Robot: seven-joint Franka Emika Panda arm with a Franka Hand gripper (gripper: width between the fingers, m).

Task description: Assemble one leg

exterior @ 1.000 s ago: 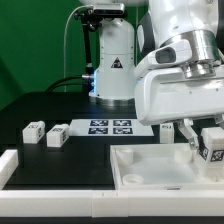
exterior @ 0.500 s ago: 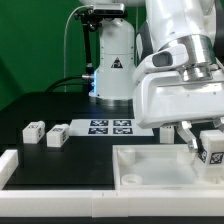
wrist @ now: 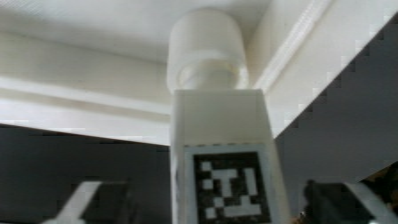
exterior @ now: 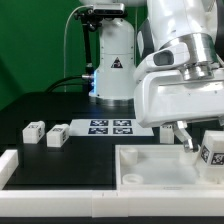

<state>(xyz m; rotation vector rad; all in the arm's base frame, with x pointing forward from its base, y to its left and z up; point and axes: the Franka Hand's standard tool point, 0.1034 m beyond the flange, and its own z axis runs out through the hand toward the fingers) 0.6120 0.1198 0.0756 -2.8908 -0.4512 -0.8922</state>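
In the exterior view, a leg, a small white block with a marker tag, sits between the fingers of my gripper over the right side of the large white tray. In the wrist view the same leg runs up the middle, its rounded end at the tray's corner. My gripper is closed on the leg. Whether the leg rests on the tray is hidden.
Two more legs lie on the black table at the exterior view's left. The marker board lies behind the tray. Another small white tagged part sits just behind my gripper. A white rail runs along the front.
The leg has stayed in place. The visible finger has not moved.
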